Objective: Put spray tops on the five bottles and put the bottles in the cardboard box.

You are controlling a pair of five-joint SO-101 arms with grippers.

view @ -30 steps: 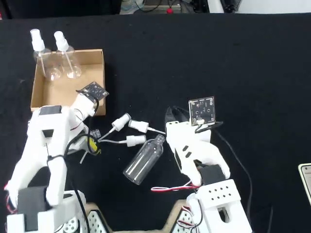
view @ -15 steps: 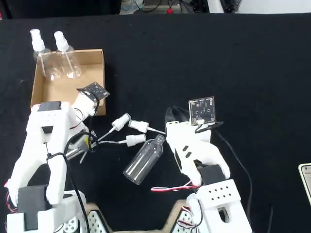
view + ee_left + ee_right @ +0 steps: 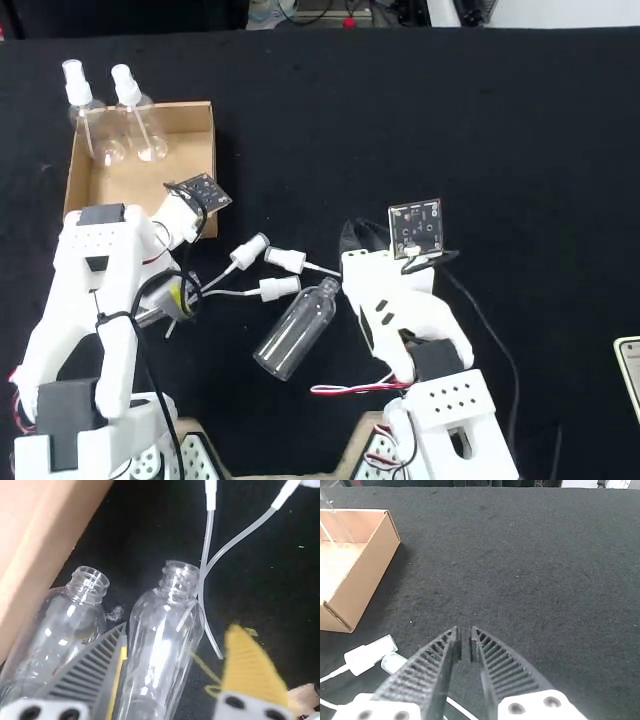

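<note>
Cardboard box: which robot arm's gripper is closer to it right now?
Left. The left gripper hangs over two uncapped bottles right beside the cardboard box's near corner; the right gripper sits farther off, beyond the loose spray tops.

Two bottles (image 3: 141, 137) stand in the cardboard box (image 3: 205, 165), at its far end. Three spray tops (image 3: 284, 260) lie on the table (image 3: 470, 130) right of the box, and an open bottle (image 3: 297, 328) lies just in front of them.
</note>
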